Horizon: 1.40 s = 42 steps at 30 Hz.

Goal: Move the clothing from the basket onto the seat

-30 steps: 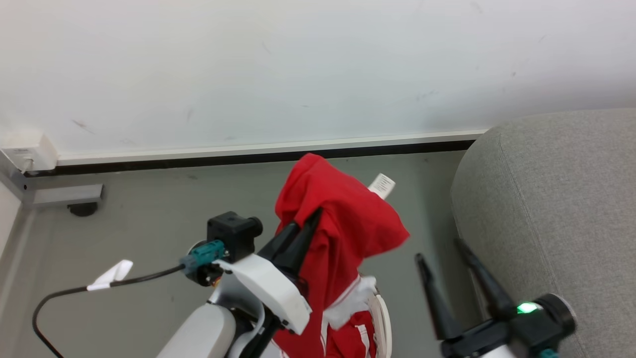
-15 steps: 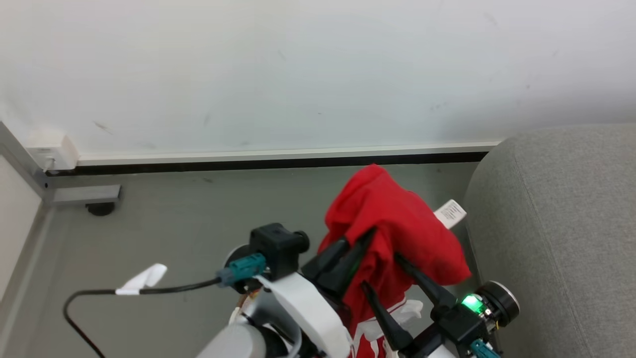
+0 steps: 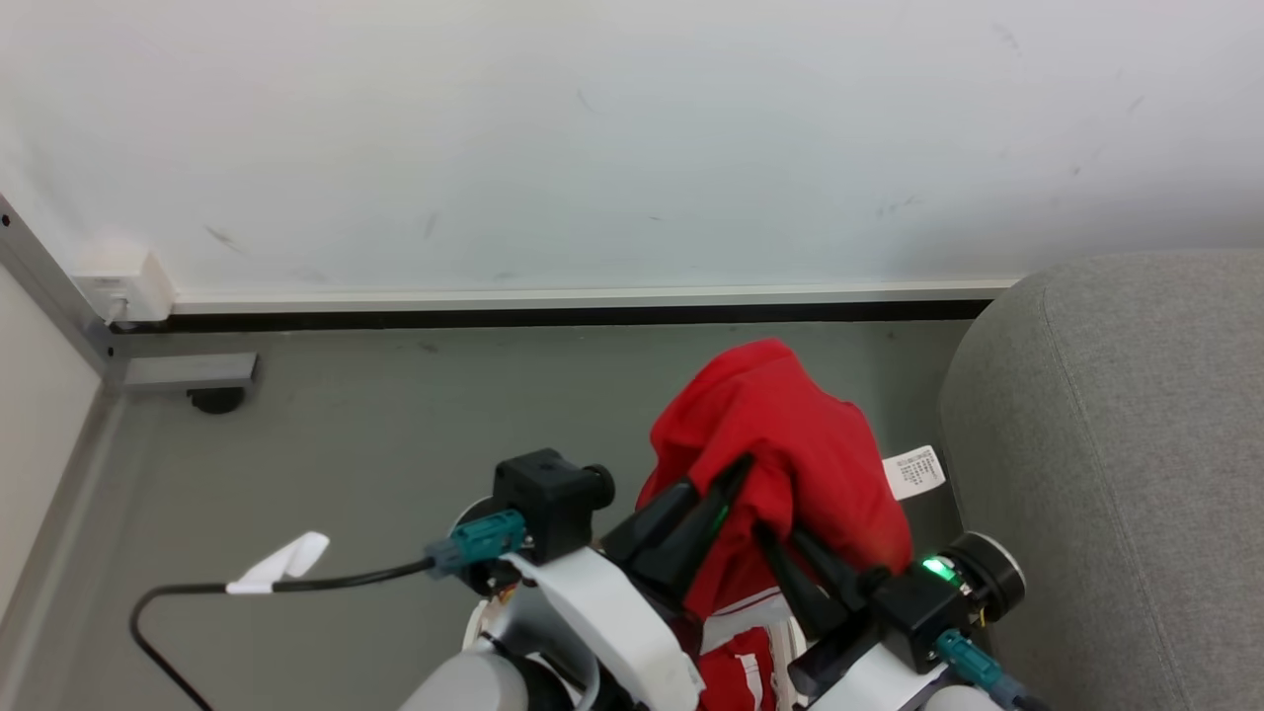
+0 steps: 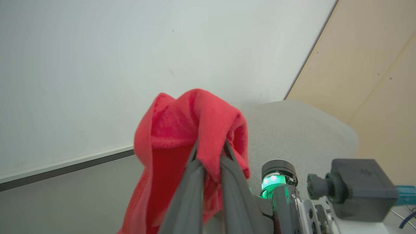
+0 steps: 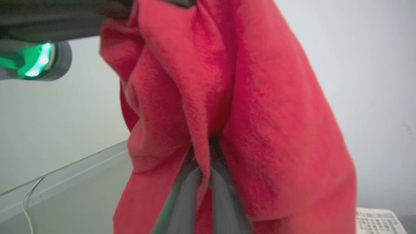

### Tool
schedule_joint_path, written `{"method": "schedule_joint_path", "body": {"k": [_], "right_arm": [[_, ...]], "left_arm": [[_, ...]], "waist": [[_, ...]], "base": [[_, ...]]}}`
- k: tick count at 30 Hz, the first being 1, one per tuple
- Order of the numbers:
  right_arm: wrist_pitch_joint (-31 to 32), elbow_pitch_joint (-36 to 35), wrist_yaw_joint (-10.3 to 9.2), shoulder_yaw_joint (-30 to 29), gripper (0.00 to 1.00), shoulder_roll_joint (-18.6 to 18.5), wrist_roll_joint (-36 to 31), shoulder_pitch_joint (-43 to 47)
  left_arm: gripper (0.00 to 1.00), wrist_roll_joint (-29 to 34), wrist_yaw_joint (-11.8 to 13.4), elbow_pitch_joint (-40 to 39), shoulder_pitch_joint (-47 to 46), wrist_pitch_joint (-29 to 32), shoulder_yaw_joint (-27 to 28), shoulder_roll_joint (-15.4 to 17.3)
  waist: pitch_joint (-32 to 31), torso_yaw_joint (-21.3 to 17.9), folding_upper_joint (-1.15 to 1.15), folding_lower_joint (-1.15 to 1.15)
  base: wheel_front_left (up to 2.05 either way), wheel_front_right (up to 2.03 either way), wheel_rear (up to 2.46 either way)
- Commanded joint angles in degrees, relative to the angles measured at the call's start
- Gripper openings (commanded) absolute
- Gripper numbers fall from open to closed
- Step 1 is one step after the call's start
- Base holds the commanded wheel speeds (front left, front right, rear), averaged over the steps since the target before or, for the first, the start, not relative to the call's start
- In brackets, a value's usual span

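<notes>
Left gripper (image 3: 726,479) clamped on clothing (image 3: 800,444), right gripper (image 3: 780,538) looks pinched on a lower fold too, cloth hanging over floor (image 3: 395,444) near seat (image 3: 1116,444).

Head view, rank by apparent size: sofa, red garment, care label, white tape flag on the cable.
1. sofa, largest even though the frame edge cuts it off.
2. red garment.
3. care label and white tape flag: both small and too alike to rank.
</notes>
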Motion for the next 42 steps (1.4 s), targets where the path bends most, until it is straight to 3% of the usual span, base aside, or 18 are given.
{"method": "schedule_joint_path", "body": {"k": [1, 2, 3, 13, 27, 34, 42], "right_arm": [[0.00, -0.69, -0.13, -0.80, 0.00, -0.18, 0.77, -0.15], [0.00, -1.03, -0.12, -1.18, 0.00, -0.18, 1.25, -0.04], [0.00, -1.39, -0.12, -1.71, 0.00, -0.19, 1.63, 0.08], [-0.01, -4.58, -0.12, -8.13, 0.00, -0.16, 1.79, 0.22], [0.00, -6.27, -0.12, -12.53, 0.00, -0.72, 0.87, 1.12], [0.00, -6.62, -0.12, -12.91, 0.00, -0.79, 0.91, 1.07], [0.00, -7.33, -0.12, -13.64, 0.00, -0.96, 1.05, 0.95]], "left_arm": [[0.64, -0.17, 0.36, 0.47, 0.90, -0.55, 0.58, 0.67], [0.95, -0.01, 0.46, 0.74, 0.96, -0.86, 0.88, 0.91], [1.00, 0.07, 0.60, 1.07, 1.07, -1.43, 1.17, 1.04], [1.00, 3.54, 0.85, 6.13, 3.41, -8.36, 1.98, 3.79], [1.00, 4.20, -0.38, 13.12, 4.28, -13.94, 0.12, 2.94], [1.00, 4.23, -0.47, 13.20, 3.66, -14.18, -0.22, 2.91], [1.00, 4.55, -0.97, 12.71, 3.27, -14.58, -1.34, 2.77]], "waist": [[0.18, -0.11, 0.00, 0.00], [0.34, -0.19, 0.00, 0.00], [0.45, -0.26, 0.00, 0.00], [0.87, -0.45, 0.00, 0.00], [0.29, -0.28, 0.00, 0.00], [0.72, -2.84, 0.00, 0.00], [1.79, -9.21, 0.00, 0.00]], "base": [[0.00, 0.00, 0.00], [0.00, 0.00, 0.00], [0.00, 0.00, 0.00], [0.00, 0.00, 0.00], [0.00, 0.00, 0.00], [0.00, 0.00, 0.00], [0.00, 0.00, 0.00]]}}
